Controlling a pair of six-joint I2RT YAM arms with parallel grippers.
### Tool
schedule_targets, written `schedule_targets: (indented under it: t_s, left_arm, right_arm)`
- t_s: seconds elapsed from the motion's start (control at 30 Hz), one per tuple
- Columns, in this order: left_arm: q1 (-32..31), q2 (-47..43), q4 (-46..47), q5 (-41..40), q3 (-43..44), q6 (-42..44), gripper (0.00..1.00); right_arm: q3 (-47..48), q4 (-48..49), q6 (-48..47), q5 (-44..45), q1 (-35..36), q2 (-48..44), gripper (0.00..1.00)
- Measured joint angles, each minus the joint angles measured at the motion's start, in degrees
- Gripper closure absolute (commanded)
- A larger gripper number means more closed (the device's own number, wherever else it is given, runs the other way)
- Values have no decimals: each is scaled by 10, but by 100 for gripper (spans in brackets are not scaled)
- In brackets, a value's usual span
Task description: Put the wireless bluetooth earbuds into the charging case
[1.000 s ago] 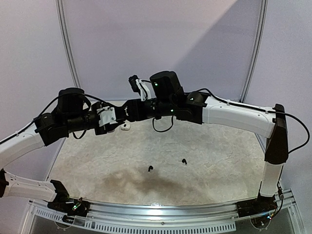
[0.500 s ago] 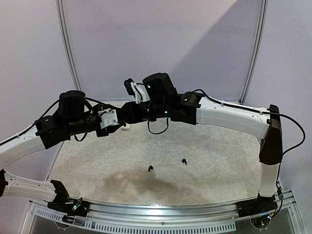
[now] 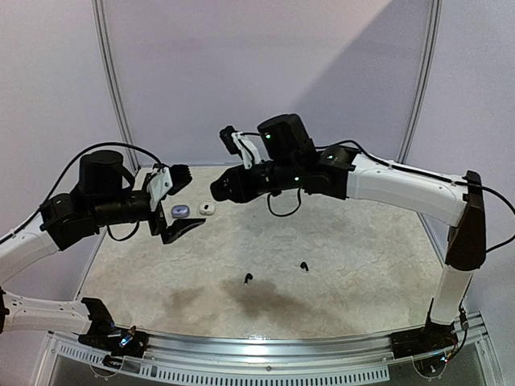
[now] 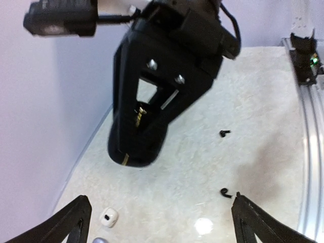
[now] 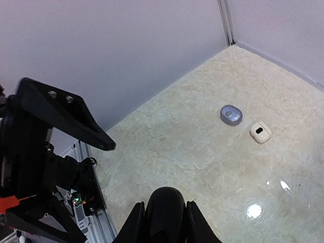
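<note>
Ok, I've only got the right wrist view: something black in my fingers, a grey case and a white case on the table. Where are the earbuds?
Observer: The top view shows two on the table: one black earbud and a second black earbud to its right, apart from each other. Both sit lower in that view than the black case you hold.
Operator: Is the left gripper carrying anything?
Observer: No. Its own wrist view shows the left gripper open wide and empty.
</note>
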Motion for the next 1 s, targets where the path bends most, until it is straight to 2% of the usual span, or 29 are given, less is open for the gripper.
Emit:
schedule_targets:
  t_s: [0.07, 0.2, 0.33, 0.47, 0.6, 0.7, 1.0]
  left_arm:
    - [3, -9, -19, 42, 4, -34, 17]
    - [10, 1, -30, 123, 16, -89, 35]
    - [14, 26, 25, 214, 20, -173, 37]
    - [15, 53, 181, 279, -7, -269, 36]
    - [12, 79, 299, 311, -28, -344, 51]
    - [8, 86, 340, 316, -28, -370, 59]
    - [0, 86, 386, 315, -28, -402, 61]
  right_arm:
    - [-17, 10, -30, -22, -2, -29, 100]
    - [-85, 71, -73, -68, -2, -100, 100]
    - [-144, 141, -103, -99, 2, -153, 100]
    - [-176, 196, -125, -112, 8, -181, 100]
    - [-184, 230, -139, -115, 14, -188, 100]
    - [-190, 247, -145, -123, 16, -189, 100]
    - [-195, 265, -149, -128, 19, -189, 100]
